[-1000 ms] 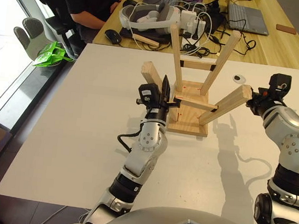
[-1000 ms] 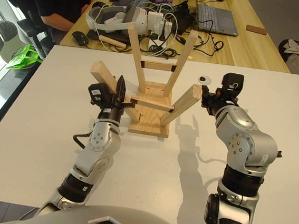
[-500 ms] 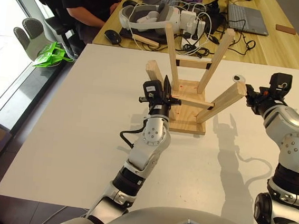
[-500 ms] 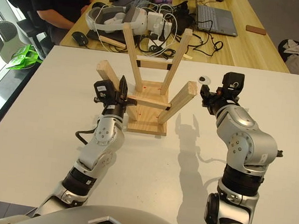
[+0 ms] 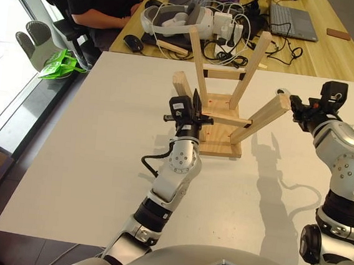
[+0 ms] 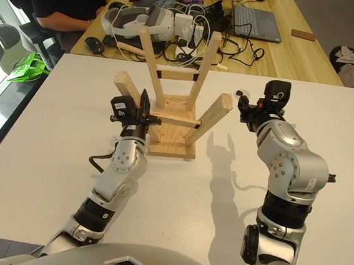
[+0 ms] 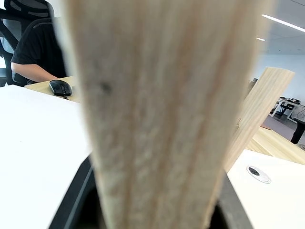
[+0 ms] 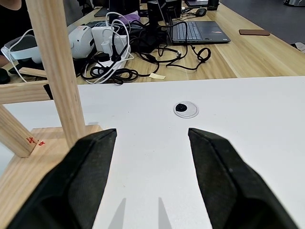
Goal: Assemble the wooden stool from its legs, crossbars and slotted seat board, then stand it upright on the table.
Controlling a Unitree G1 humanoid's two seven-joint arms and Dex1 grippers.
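Observation:
The wooden stool (image 5: 219,146) lies upside down on the white table, seat board flat and all four legs up, joined by crossbars. My left gripper (image 5: 195,107) is shut on the near-left leg (image 5: 182,83), whose wood (image 7: 152,119) rises between the fingers in the left wrist view. At the tip of the splayed right leg (image 5: 260,118) my right gripper (image 5: 294,108) is open. Nothing lies between its black fingers (image 8: 90,181); that leg's wood (image 8: 28,186) runs off beside one of them.
A round grommet (image 5: 282,91) sits in the table just behind the right gripper. The wooden desk behind holds a headset (image 5: 175,19), tangled cables, a mouse (image 5: 133,42), a laptop (image 5: 291,21) and a loose wooden stick (image 5: 172,47). Bare table (image 5: 86,161) stretches toward me.
The stool has slid and turned slightly away and to the left, carried by my left gripper. My right gripper has risen a little alongside the right leg's tip.

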